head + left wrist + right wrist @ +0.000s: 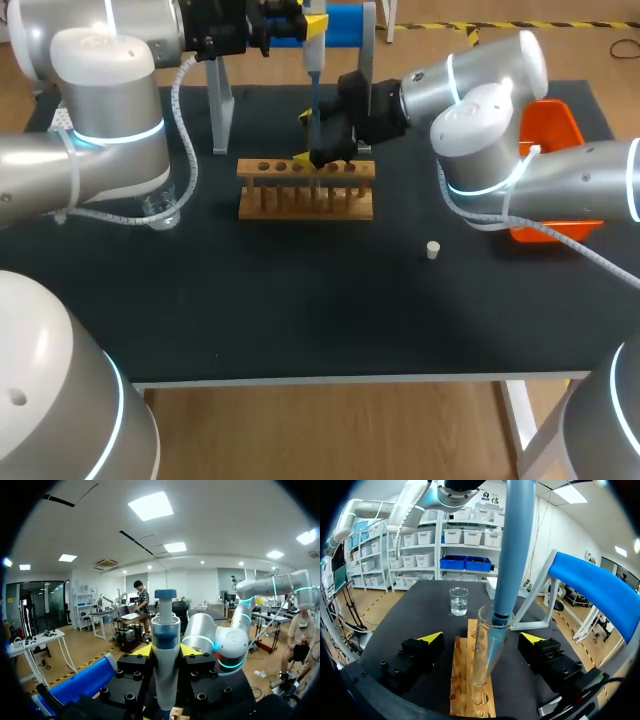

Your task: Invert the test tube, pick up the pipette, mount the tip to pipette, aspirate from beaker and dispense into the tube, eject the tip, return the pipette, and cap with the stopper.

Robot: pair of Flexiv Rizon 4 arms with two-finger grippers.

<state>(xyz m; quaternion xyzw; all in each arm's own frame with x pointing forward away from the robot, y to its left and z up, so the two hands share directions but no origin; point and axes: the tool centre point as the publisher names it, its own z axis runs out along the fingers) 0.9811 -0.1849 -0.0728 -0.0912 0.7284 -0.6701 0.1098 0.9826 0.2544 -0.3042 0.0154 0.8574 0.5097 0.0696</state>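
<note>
My left gripper (pixel 166 652) is shut on the blue-and-white pipette (pixel 165 625), which it holds upright above the wooden rack (pixel 305 190). The pipette's shaft (pixel 515 550) runs down into the mouth of the clear test tube (pixel 487 645), which stands in the rack (pixel 470 685). My right gripper (pixel 481 637) is open, one yellow-tipped finger on each side of the tube and clear of it. In the head view my right gripper (pixel 312 140) sits just behind the rack. The water beaker (pixel 459 601) stands left of the rack. A small white stopper (pixel 433 250) lies right of the rack.
A blue-topped pipette stand (pixel 340 25) is at the back of the table behind the rack. An orange bin (pixel 555 125) sits at the right edge, partly behind my right arm. My left arm hides part of the beaker (pixel 160 212) in the head view.
</note>
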